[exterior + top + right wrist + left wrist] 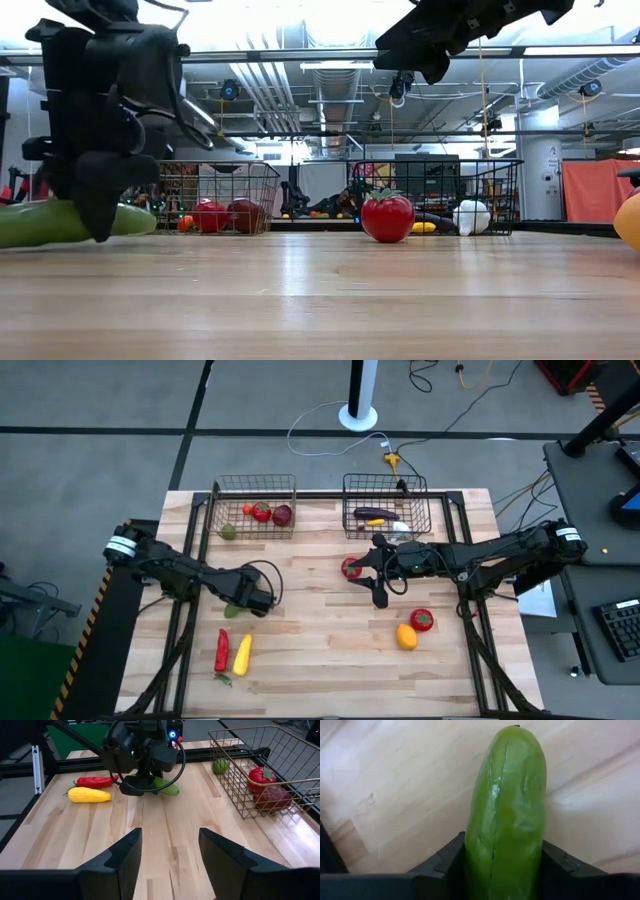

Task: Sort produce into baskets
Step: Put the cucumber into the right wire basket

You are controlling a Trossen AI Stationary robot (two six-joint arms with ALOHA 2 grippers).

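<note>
I've got the left gripper [240,603] clamped on a cucumber [507,815] at left-centre table, right gripper [167,852] hanging open mid-table, both baskets [254,488] partly filled, roughly six pieces left loose.

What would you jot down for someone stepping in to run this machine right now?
Left tool: fingers on both sides of the green cucumber, which lies on the table.
Right tool: open, empty, mid-table.
Done: left basket holds red pieces; right basket holds a purple piece, a white one and others.
Left: cucumber, red pepper, yellow piece, orange fruit, and two red tomatoes.
</note>
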